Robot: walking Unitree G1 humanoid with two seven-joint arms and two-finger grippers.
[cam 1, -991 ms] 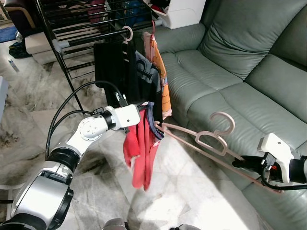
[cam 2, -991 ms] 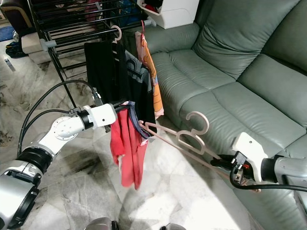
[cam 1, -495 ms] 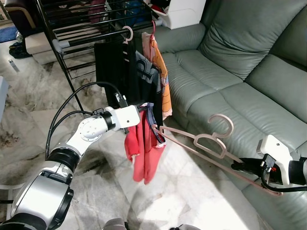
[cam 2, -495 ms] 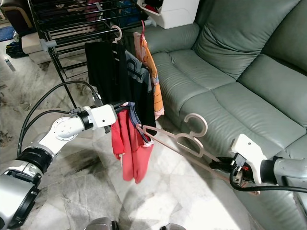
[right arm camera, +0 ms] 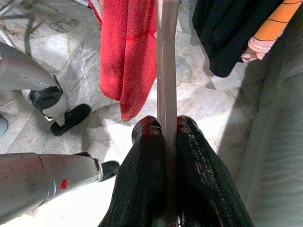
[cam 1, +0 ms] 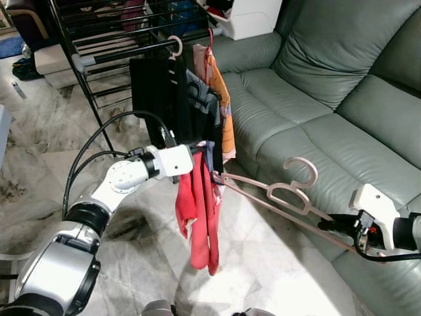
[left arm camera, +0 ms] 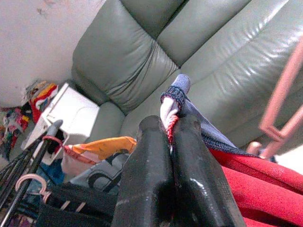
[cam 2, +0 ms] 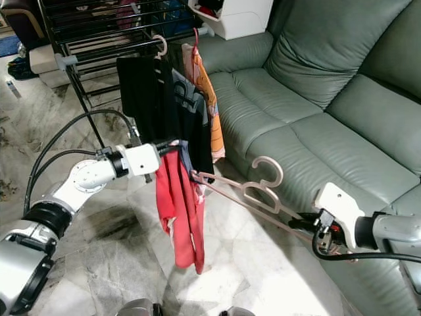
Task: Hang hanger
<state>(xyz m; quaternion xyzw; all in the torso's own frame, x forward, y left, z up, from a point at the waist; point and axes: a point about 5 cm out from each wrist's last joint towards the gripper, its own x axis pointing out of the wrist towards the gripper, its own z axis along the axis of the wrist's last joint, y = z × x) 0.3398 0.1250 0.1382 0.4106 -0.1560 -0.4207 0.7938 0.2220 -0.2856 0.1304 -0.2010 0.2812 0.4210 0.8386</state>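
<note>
A pale pink plastic hanger [cam 1: 283, 195] lies slanted in mid-air before the sofa, its hook pointing up. My right gripper [cam 1: 327, 226] is shut on the hanger's upper arm. A red garment [cam 1: 200, 210] with a blue-trimmed neckline hangs down from my left gripper [cam 1: 197, 148], which is shut on the neckline [left arm camera: 171, 101]. The hanger's far tip [cam 2: 196, 176] reaches into the garment's neck opening. Behind stands a black drying rack [cam 1: 118, 49] with a rail bearing hung clothes.
A black garment [cam 1: 158, 92], a dark printed shirt and an orange garment [cam 1: 220, 99] hang on the rack rail from hangers. The grey-green sofa [cam 1: 316, 99] runs along the right. A white box [cam 1: 247, 16] sits beyond the sofa arm. Marble floor [cam 1: 263, 276] lies below.
The red garment has swung and now hangs straighter and lower from my left gripper. The hanger and right gripper have shifted only slightly.
</note>
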